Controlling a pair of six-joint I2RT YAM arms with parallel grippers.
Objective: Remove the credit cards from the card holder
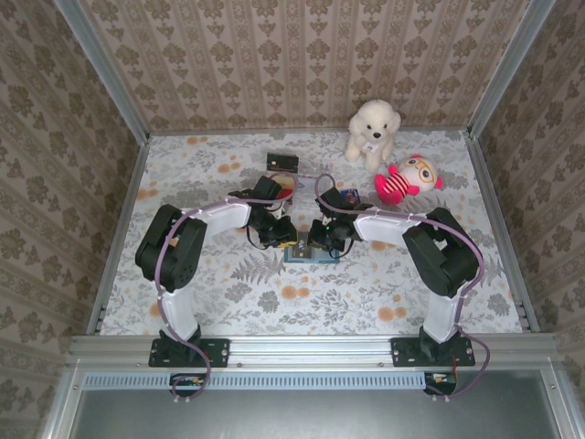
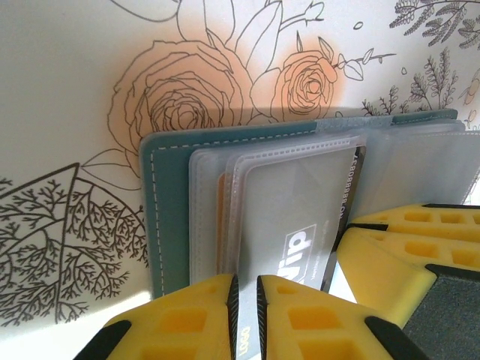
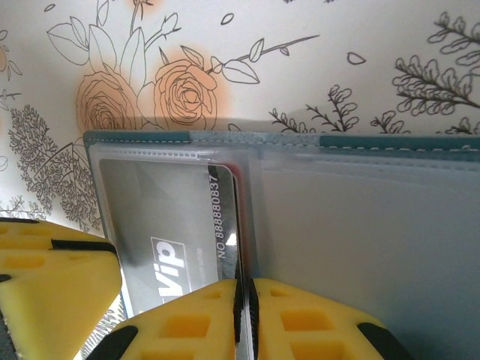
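Top external view: both arms reach inward over the floral-print counter (image 1: 228,293), and the left pincer (image 1: 281,236) and right pincer (image 1: 324,236) meet above a flat teal card holder (image 1: 311,257) lying open mid-counter. A white plush dog (image 1: 373,131) and a red-and-pink plush doll (image 1: 407,178) sit close together at the far side.

Left wrist view: the left pincer (image 2: 245,289) is nearly closed, its jaws still slightly apart over the near end of a clear plastic sleeve (image 2: 255,195) of the card holder (image 2: 169,217). A silver-grey card printed "Vip" (image 2: 300,217) sits inside that sleeve. The right pincer's yellow fingers (image 2: 397,262) press in just beside it.

Right wrist view: the right pincer (image 3: 244,292) is almost fully closed, and the numbered edge of the silver-grey card (image 3: 165,217) runs straight into the thin gap between its jaws. A sliver of red card (image 3: 232,171) shows behind it in the card holder (image 3: 375,141).
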